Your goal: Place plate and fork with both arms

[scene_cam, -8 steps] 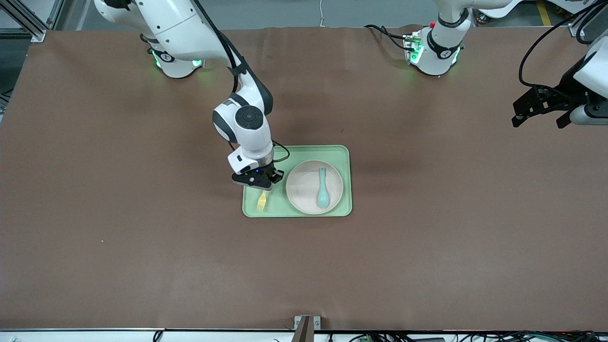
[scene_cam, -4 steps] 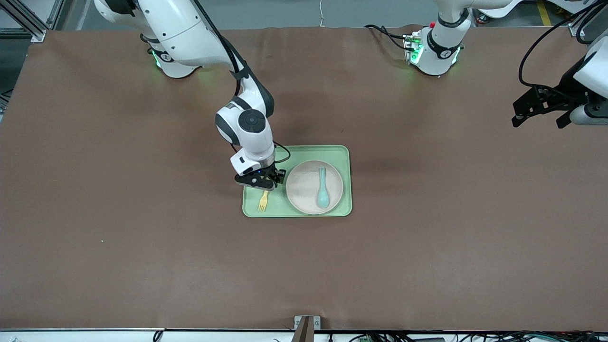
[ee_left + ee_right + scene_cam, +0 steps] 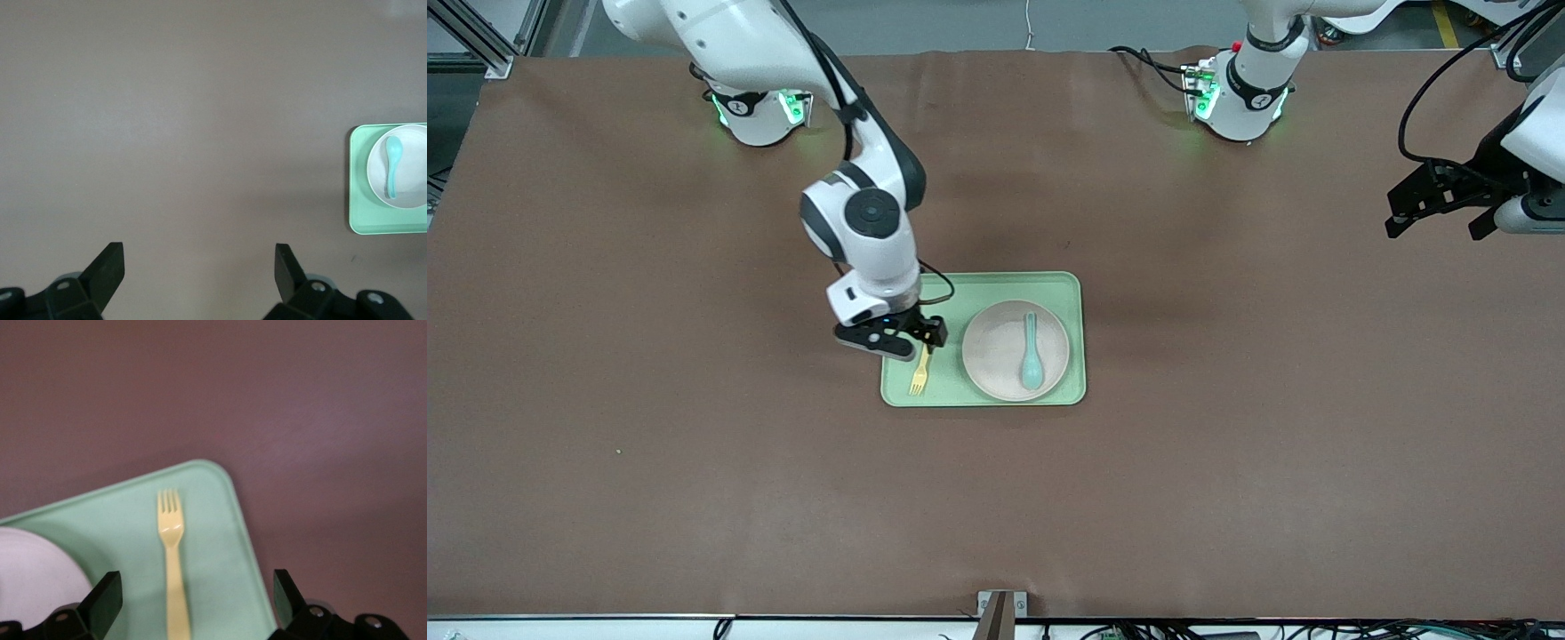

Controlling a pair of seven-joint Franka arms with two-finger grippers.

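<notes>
Front view: a light green tray (image 3: pixel 1067 286) is seen at the middle of the brown table (image 3: pixel 694 498). The plate (image 3: pixel 996 364) is set on the tray toward the left arm's end, and a teal spoon (image 3: pixel 1032 353) is laid on the plate. The fork (image 3: pixel 918 374) is laid flat on the tray beside the plate, toward the right arm's end, tines pointing toward the front camera. The right gripper (image 3: pixel 896 343) is rising over the tray's edge at the fork's handle end. The left gripper (image 3: pixel 1440 213) is held well apart at the left arm's end of the table, where that arm waits.

Left wrist view: the left gripper's fingers (image 3: pixel 107 267) are seen spread wide over bare table, with nothing between them. The tray, plate and spoon are seen at a distance.

Right wrist view: the right gripper's fingers (image 3: pixel 103 597) are spread wide, one to each side of the fork's handle, without touching it. The fork is seen lying on the tray, apart from the plate's rim.
</notes>
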